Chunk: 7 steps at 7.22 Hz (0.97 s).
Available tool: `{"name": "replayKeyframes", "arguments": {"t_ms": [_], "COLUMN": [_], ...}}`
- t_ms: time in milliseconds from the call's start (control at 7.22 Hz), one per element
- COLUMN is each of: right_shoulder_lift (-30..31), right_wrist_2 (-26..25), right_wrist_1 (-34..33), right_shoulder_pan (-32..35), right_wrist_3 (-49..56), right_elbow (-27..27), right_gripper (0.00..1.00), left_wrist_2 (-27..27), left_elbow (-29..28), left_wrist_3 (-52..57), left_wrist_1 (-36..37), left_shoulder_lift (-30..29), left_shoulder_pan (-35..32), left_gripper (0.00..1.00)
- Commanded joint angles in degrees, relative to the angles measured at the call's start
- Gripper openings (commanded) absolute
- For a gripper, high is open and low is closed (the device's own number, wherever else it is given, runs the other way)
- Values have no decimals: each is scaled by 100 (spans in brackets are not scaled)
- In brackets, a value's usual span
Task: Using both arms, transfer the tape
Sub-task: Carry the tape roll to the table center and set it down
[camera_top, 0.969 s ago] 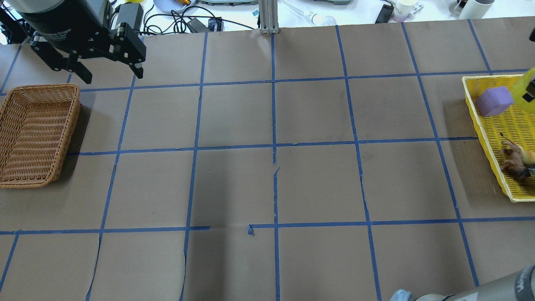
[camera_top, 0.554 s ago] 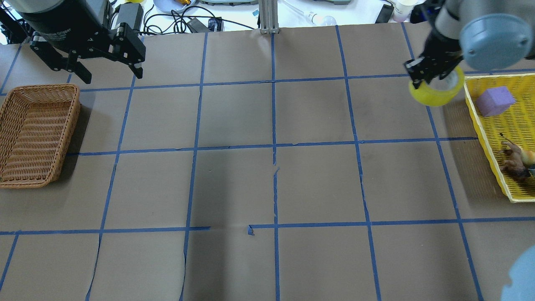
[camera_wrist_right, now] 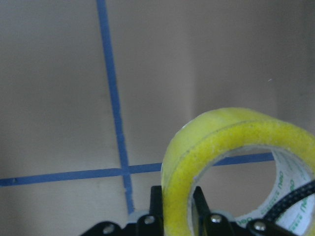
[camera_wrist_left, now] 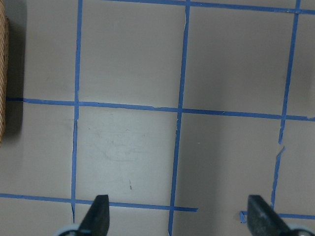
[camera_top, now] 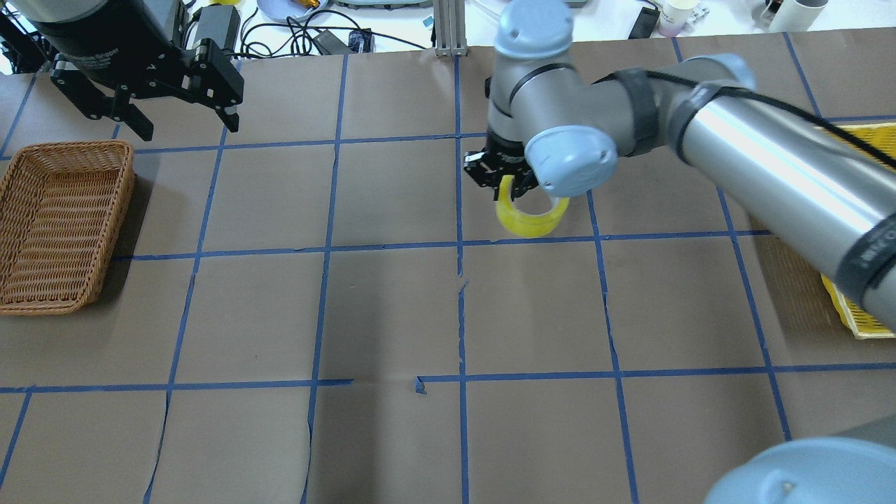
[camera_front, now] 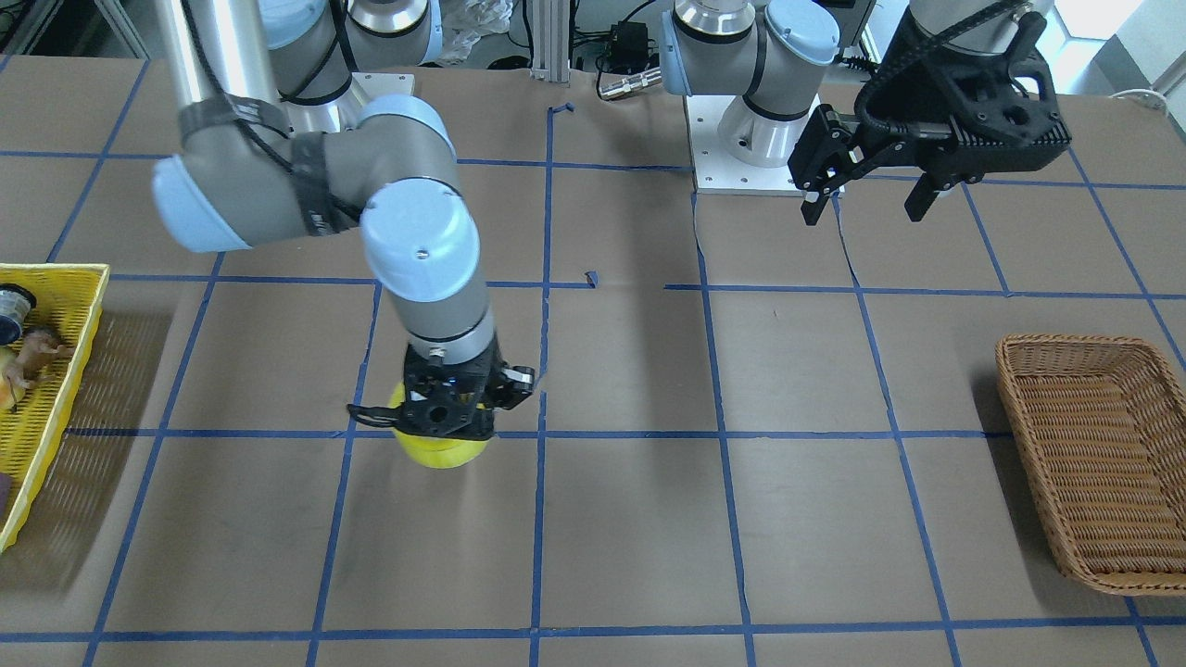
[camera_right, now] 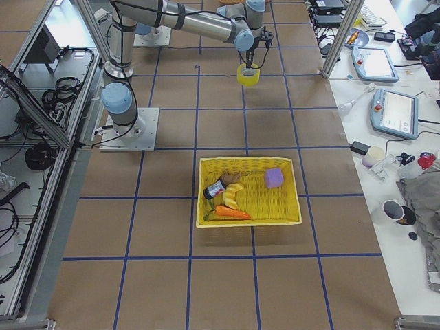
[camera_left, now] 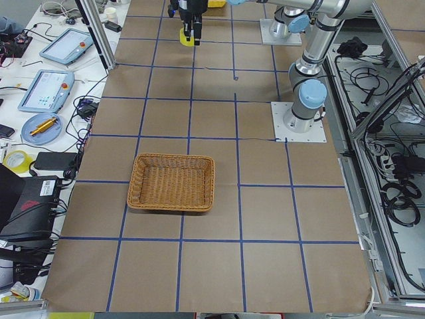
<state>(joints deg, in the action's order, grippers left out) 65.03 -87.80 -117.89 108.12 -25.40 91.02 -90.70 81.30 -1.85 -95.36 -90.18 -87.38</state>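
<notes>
Broadly, the brown paper-covered desk (camera_top: 392,315) with its blue grid lines carries everything. The right arm (camera_top: 756,161) reaches across it towards the middle, and the left arm (camera_front: 741,46) is raised on the other side. A wicker basket (camera_front: 1075,341) sits at the robot's left end of the desk, and a yellow mesh basket (camera_right: 247,159) sits at its right end, well apart from it. The left tool (camera_top: 187,128) hangs above the desk near the wicker basket with its fingers spread wide. The right tool (camera_wrist_right: 177,201) is closed narrowly on the wall of the tape (camera_top: 525,222), one finger inside the ring and one outside. The roll hangs tilted near the desk's middle, just by a crossing of blue lines. In the yellow basket lie a purple block (camera_right: 273,178), a carrot (camera_right: 232,213), a banana (camera_right: 231,196), a small bottle (camera_right: 215,190) and a brown toy animal (camera_front: 32,354).
</notes>
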Motion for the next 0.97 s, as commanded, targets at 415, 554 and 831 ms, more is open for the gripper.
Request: {"name": "replayKeyframes", "arguments": {"t_ms": [415,554,831], "right_shoulder_lift": [-412,-412,-369], "right_wrist_2": [79,79,9], "right_wrist_1": [-243,-261,-261], "right_shoulder_pan": [676,684,632], "right_wrist_3": [-1090,-1151,-986], "right_elbow": [30,30,-40], "right_gripper": [44,77,100], "left_wrist_2": [0,0,0], "left_elbow": [0,0,-8], "left_wrist_3": [0,0,0], "left_wrist_1": [0,0,0], "left_shoulder_lift": [9,0,-9], "left_shoulder_pan": [1,1,-25], "left_gripper": [100,100,100]}}
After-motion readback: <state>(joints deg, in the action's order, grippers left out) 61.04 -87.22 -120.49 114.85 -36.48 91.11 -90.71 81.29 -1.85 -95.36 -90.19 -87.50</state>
